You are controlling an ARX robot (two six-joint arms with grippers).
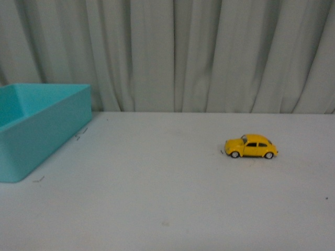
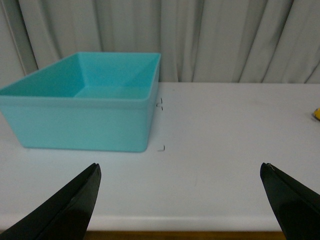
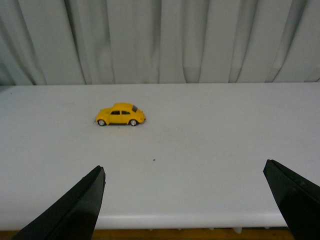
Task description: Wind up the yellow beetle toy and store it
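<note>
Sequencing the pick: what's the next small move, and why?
Probably advance the right gripper toward the yellow beetle toy and centre its open fingers over it. The toy stands on its wheels, untouched, on the right side of the table; the teal bin sits far left, nearer the left gripper: storing comes later.

Open-topped turquoise plastic box (image 1: 42, 137), nothing inside it, sits on a plain white desk (image 1: 157, 198). Pleated pale grey curtain (image 1: 209, 52) hangs just behind the box, with tiny dark marks (image 1: 81, 134) beside its corner.
</note>
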